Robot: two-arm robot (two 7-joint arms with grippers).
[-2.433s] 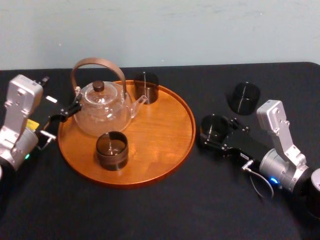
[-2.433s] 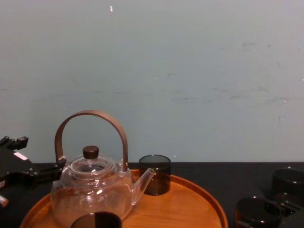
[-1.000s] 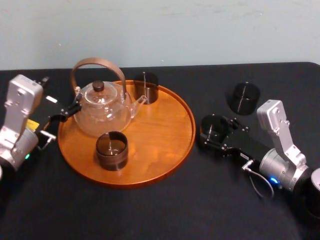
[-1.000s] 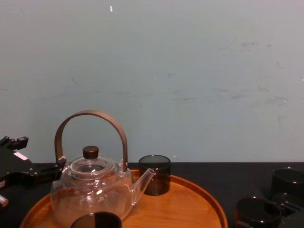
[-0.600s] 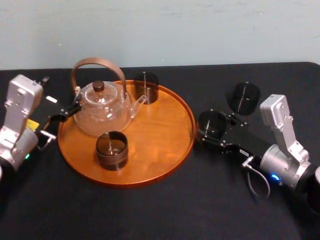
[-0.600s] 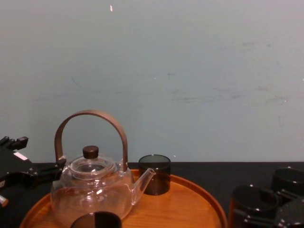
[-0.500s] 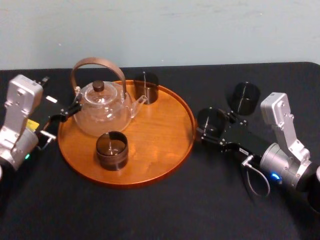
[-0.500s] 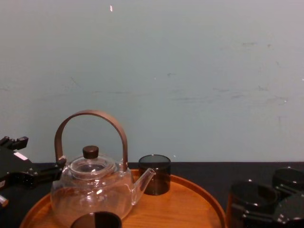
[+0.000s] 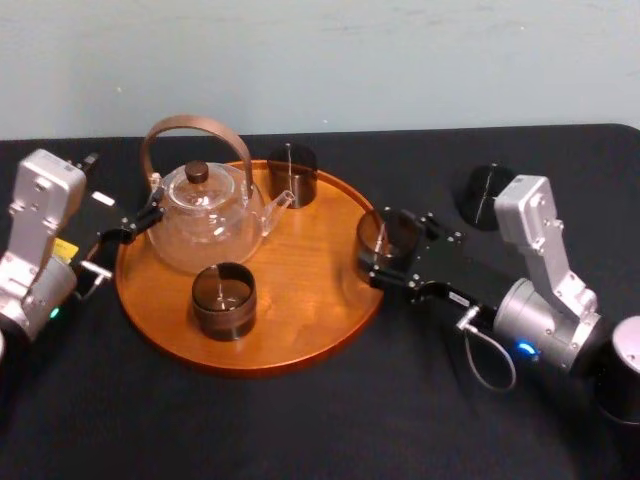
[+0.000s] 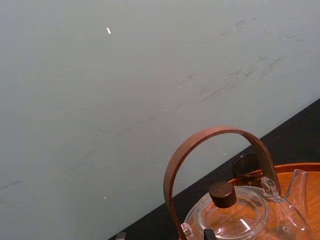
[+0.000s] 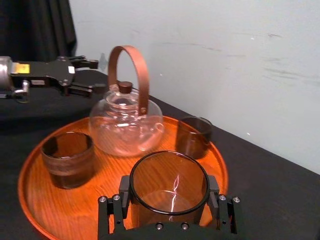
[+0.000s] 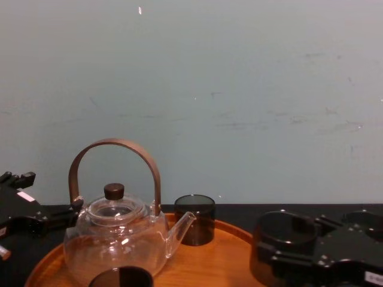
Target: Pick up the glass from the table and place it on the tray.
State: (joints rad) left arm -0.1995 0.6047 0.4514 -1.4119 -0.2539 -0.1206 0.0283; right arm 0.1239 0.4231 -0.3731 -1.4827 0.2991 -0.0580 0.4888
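Note:
My right gripper is shut on a smoky dark glass, its fingers clamped on both sides. The held glass hangs upright over the right rim of the round wooden tray, just above the black table. In the chest view the glass sits at the lower right, by the tray's edge. My left gripper is parked open at the tray's left side, beside the teapot.
On the tray stand a glass teapot with a brown handle, a dark glass at the back and another at the front. A further dark glass stands on the table, behind my right arm.
My right gripper has lifted the glass off the table and carried it left, from beside the tray to over its right rim. The left arm has not moved.

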